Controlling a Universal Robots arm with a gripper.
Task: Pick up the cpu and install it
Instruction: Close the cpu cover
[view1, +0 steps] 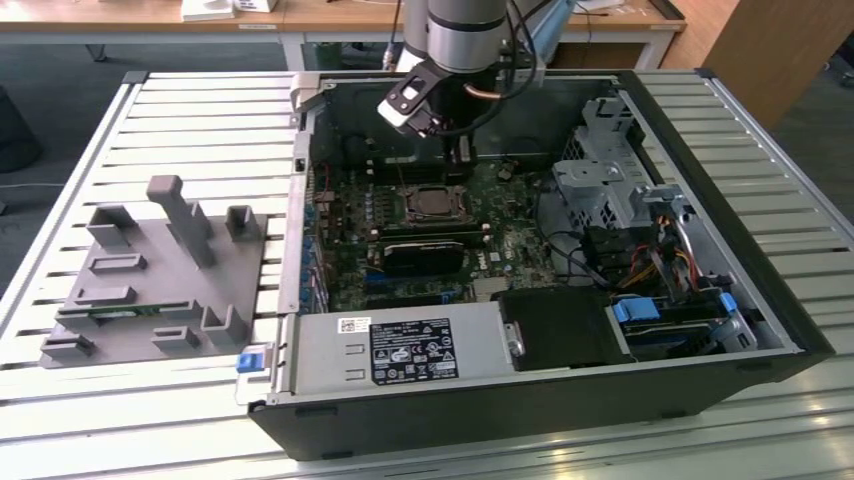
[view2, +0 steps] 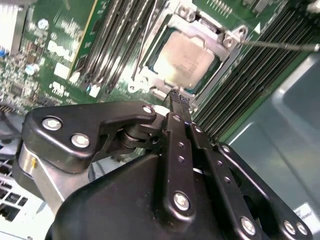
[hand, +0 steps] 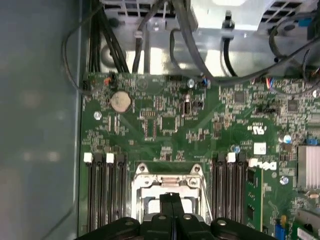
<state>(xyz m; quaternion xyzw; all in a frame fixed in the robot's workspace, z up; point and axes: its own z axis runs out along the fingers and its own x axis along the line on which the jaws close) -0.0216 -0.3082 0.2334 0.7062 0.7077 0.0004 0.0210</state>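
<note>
Slatted metal table (view1: 174, 110) carries an open computer case (view1: 534, 410). Past the power supply (view1: 400, 350) at its near edge, the cpu (view2: 190, 60) lies in the socket (view2: 146, 79), mid-motherboard. Just over its far side hangs the gripper (view2: 176, 95), fingers pressed together and empty. Drifting down, it could scrape the chip.

The cpu (view2: 190, 60) has a dull silver-grey top; the motherboard (hand: 165, 125) around it is green, speckled with dark chips. The fingers (view2: 176, 145) are matte black. The case (view1: 534, 415) is black, and the worktop (view1: 200, 110) under it pale with parallel slats.
</note>
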